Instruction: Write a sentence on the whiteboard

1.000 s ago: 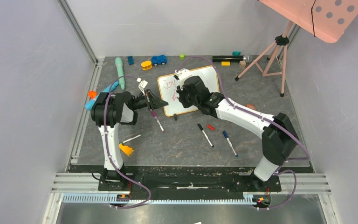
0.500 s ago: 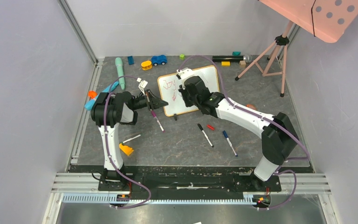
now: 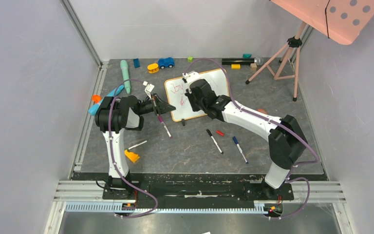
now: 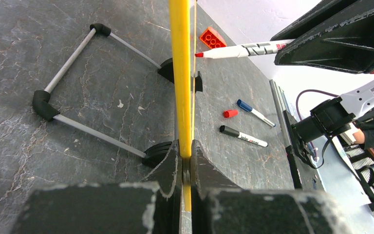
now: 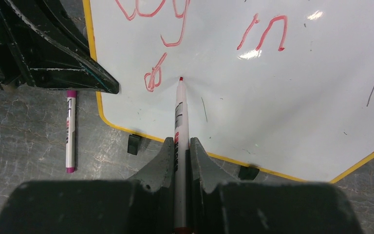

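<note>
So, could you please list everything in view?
whiteboard: one, white, orange-yellow frame, mid-table
sentence: one, red, unfinished, on the whiteboard
red marker: one, red, tip at the whiteboard
purple marker: one, purple, table, near the whiteboard's left corner
black-capped marker: one, white, table, before the whiteboard
blue-capped marker: one, white, right of it
red cap: one, red, between those two
toy car: one, blue, far edge
tripod: one, pink, far right
left claw: one, black, shut on the whiteboard's edge
right claw: one, black, shut on the red marker

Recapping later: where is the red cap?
In the top view, the red cap lies right of centre, between the black marker and the blue marker, in front of the whiteboard.
</note>
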Robot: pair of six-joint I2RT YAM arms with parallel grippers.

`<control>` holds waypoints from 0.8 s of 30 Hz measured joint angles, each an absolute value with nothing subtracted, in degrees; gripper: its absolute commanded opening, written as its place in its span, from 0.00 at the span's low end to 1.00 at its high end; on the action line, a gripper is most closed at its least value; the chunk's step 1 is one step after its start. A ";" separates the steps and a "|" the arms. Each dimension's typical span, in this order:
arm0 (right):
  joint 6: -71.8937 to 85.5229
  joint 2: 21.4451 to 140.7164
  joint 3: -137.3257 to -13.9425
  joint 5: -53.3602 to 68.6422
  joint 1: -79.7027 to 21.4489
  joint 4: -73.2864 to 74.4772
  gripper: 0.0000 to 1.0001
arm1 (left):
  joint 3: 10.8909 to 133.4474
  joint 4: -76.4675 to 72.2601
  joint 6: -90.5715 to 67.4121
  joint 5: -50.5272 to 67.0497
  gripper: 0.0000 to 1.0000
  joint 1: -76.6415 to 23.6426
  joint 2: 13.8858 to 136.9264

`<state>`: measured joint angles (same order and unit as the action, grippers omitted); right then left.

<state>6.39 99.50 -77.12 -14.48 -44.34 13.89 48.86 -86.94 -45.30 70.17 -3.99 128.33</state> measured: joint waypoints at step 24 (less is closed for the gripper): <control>6.11 101.03 -79.31 -14.61 -44.12 14.04 0.00 | 48.86 -86.91 -45.30 70.15 0.02 -3.99 128.33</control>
